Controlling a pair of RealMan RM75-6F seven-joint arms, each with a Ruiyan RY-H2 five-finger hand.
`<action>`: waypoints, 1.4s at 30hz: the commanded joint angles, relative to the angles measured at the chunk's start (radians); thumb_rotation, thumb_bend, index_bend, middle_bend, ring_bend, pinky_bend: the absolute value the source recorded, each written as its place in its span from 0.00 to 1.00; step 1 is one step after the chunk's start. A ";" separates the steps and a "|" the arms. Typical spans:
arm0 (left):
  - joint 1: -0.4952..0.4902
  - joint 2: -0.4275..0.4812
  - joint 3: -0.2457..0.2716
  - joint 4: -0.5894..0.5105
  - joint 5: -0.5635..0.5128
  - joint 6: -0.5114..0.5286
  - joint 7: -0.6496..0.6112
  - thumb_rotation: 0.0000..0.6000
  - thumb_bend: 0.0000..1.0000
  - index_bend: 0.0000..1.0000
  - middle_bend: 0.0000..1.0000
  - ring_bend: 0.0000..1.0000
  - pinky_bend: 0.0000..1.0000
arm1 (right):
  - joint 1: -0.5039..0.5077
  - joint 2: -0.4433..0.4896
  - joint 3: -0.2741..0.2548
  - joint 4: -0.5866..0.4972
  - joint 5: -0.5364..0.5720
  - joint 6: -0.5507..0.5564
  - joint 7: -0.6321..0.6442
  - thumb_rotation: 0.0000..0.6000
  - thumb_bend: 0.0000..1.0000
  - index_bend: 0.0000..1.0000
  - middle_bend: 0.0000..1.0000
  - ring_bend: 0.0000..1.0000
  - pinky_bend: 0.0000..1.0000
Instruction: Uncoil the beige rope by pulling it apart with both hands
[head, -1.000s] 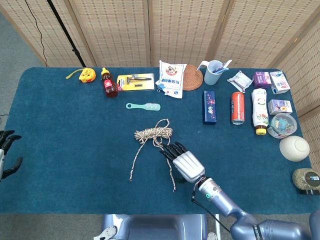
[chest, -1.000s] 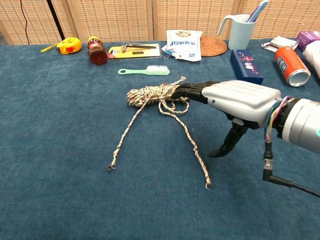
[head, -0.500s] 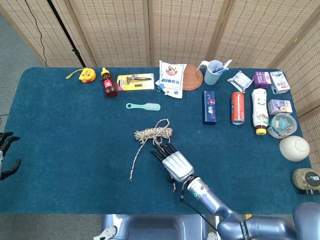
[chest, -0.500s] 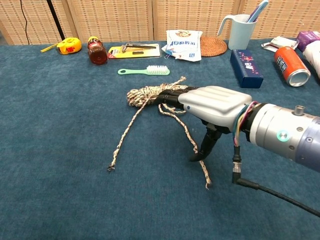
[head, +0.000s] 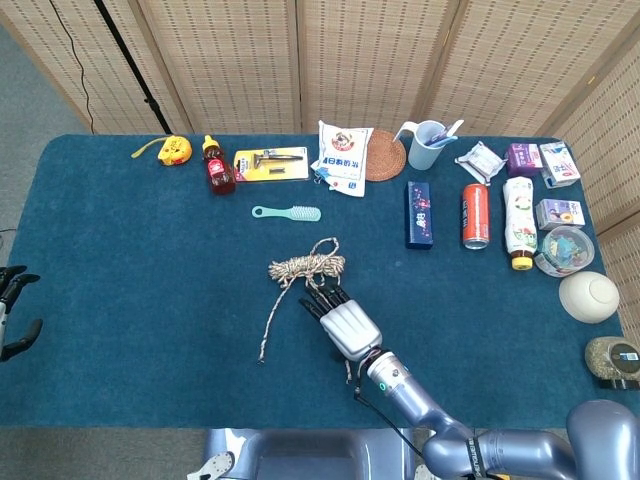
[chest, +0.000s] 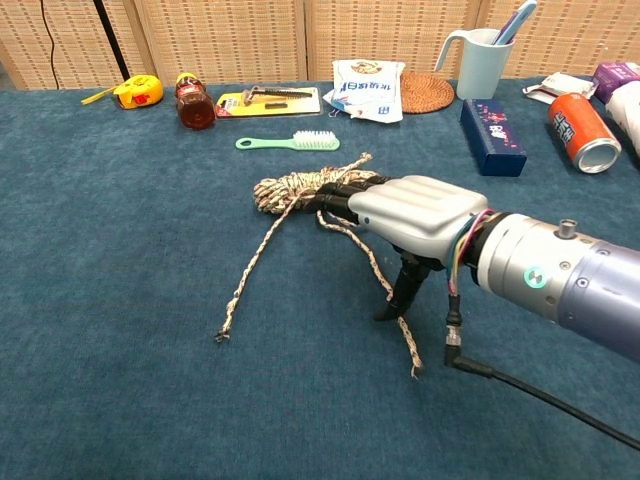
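The right hand (chest: 415, 212) is extended flat, fingers reaching the beige rope (chest: 300, 188) coil, nothing held. A firm grip on the coil's near side is advised. The left hand (head: 15, 310), well left of the rope, appears spread and empty.

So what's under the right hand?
The rope: one strand passes beneath the right hand and comes out near its thumb. The fingertips reach the coil; whether they touch it is hidden.

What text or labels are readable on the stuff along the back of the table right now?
None reads clearly in either view.
White pouch: red logo and lines of print, too small to read.
Blue box: markings blurred.
Red can: lettering blurred.
Razor card: print too small.
White bottle and small boxes: labels blurred.
The beige rope carries no text.
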 joint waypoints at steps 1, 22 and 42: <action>-0.001 -0.001 0.001 -0.002 0.001 -0.001 0.002 1.00 0.29 0.25 0.20 0.14 0.03 | 0.005 -0.010 -0.002 0.011 0.016 0.005 -0.014 1.00 0.12 0.04 0.00 0.00 0.00; -0.010 -0.011 0.003 -0.013 0.009 -0.009 0.014 1.00 0.29 0.25 0.20 0.14 0.03 | 0.008 0.008 -0.013 0.105 0.023 0.060 -0.054 1.00 0.11 0.04 0.00 0.00 0.00; -0.023 -0.019 0.003 -0.023 0.008 -0.022 0.029 1.00 0.29 0.25 0.20 0.13 0.01 | -0.058 0.127 -0.039 0.270 -0.015 0.099 0.055 1.00 0.11 0.06 0.00 0.00 0.00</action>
